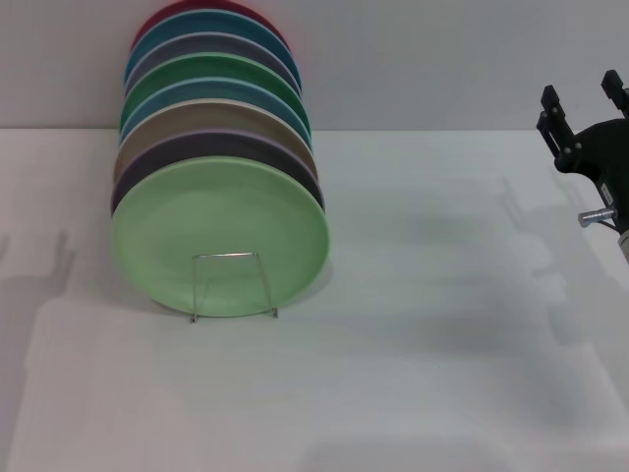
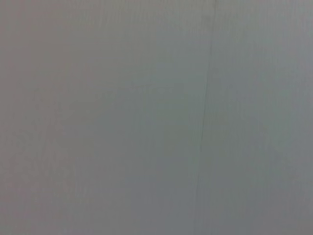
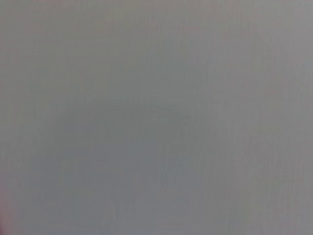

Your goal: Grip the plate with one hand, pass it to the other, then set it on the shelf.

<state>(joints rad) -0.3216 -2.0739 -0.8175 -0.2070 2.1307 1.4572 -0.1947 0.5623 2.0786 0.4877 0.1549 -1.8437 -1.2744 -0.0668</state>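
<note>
The light mint-green plate (image 1: 221, 236) stands on edge at the left of the table, frontmost in a row of upright plates. The shelf (image 1: 226, 255), a thin silver wire rack with an upright rectangular loop, holds the plate's lower front. At the far right edge of the head view my right gripper (image 1: 580, 93) is raised, open, with nothing between its fingers, well away from the plate. My left gripper is out of view. Both wrist views show only a plain grey surface.
Several other plates stand behind the mint one, among them a darker green plate (image 1: 211, 74), a tan plate (image 1: 187, 120) and a red plate (image 1: 172, 15). The white table (image 1: 432, 324) stretches right and forward. A pale wall (image 1: 423, 59) rises behind.
</note>
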